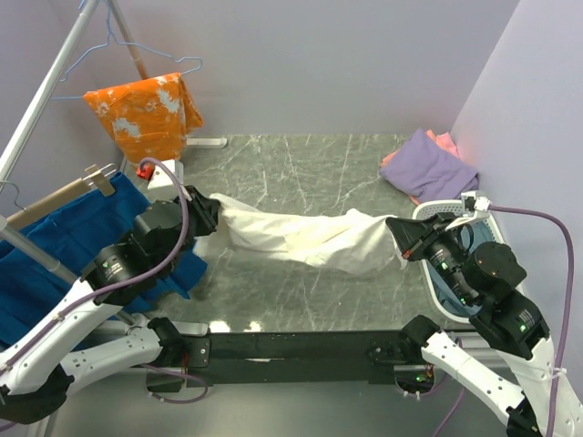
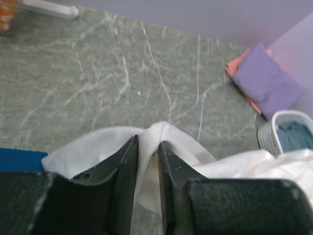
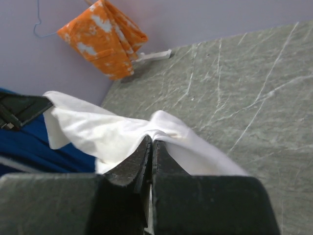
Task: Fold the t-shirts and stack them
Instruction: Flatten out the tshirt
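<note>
Spreading is the step in hand: you have the white t-shirt (image 1: 301, 238) strung between both arms, high over the table (image 1: 301, 168), and its middle sags so far that I cannot tell whether it touches the marble. Your left gripper (image 1: 206, 215) pinches one bunched end near the blue cloth (image 1: 55, 241), its jaws narrow with a fold of white between them. Your right gripper (image 1: 402, 233) is clamped tight on the other end, just beside the basket (image 1: 439, 208). No fold is made yet, by my reading, and the shirt is wrinkled and twisted along its length. The purple t-shirt (image 1: 428, 166) lies folded on the salmon-pink t-shirt (image 1: 444, 141) at the far right corner, so that looks like your stack. A grey-blue t-shirt (image 2: 296, 134) waits in the basket. Next, I judge, you should draw the two ends apart to take out the slack, then lower the shirt flat on open marble, keeping both pinches level so the hem does not roll under.
</note>
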